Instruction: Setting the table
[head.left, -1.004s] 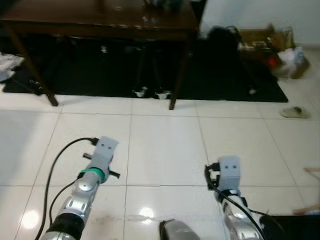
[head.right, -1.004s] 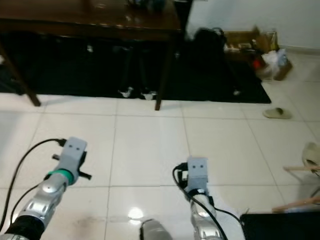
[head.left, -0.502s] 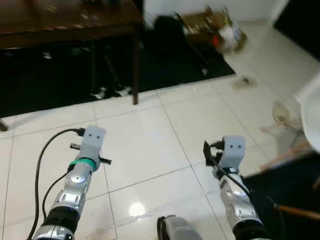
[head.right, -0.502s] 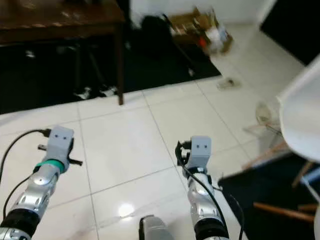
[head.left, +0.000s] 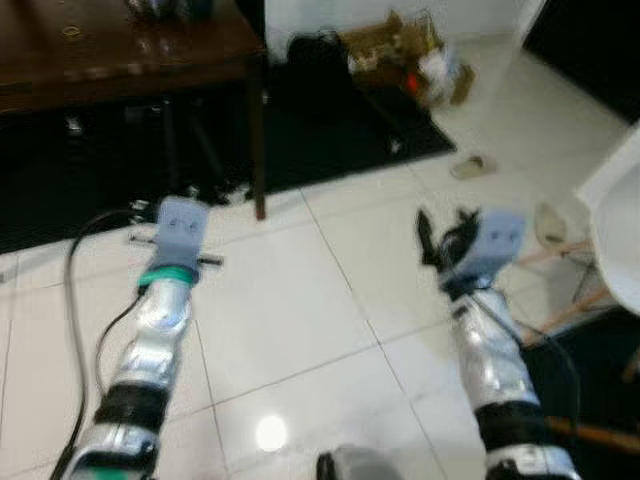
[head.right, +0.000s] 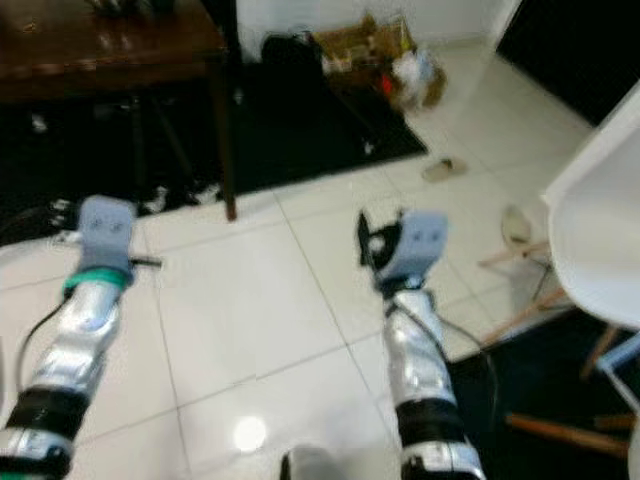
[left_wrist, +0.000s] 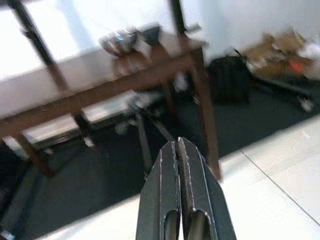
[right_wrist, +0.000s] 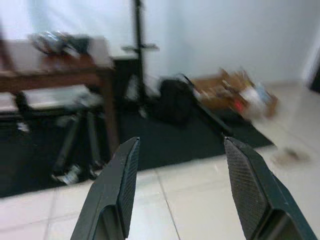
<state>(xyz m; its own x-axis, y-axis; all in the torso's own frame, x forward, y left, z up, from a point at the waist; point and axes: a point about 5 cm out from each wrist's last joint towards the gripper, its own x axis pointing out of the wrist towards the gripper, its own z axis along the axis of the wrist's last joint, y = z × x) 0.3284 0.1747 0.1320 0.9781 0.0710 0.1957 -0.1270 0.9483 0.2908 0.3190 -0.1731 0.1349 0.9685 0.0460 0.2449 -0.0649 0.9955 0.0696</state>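
While both arms reach forward over white floor tiles (head.left: 300, 330), the dark wooden table (left_wrist: 100, 70) stands ahead of the left gripper (left_wrist: 178, 150), whose fingers are pressed together; the right gripper (right_wrist: 180, 170), fingers spread and empty, faces the black bag and mat to the right of the table, with a white chair (head.right: 600, 240) off to its right.

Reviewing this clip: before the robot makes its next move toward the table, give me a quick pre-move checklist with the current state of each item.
1. Left tool empty, fingers shut: ok.
2. Right tool empty, fingers open: ok.
3. Dark wooden table in sight ahead and to the robot's left: ok.
4. Tableware in a tool for setting: not ok, both hold nothing.
5. What lies on the table: cannot tell; a shiny bowl-like thing sits near its corner, blurred.
6. White tiled floor between the robot and the table free of obstacles: ok; the white chair stands off to the right.
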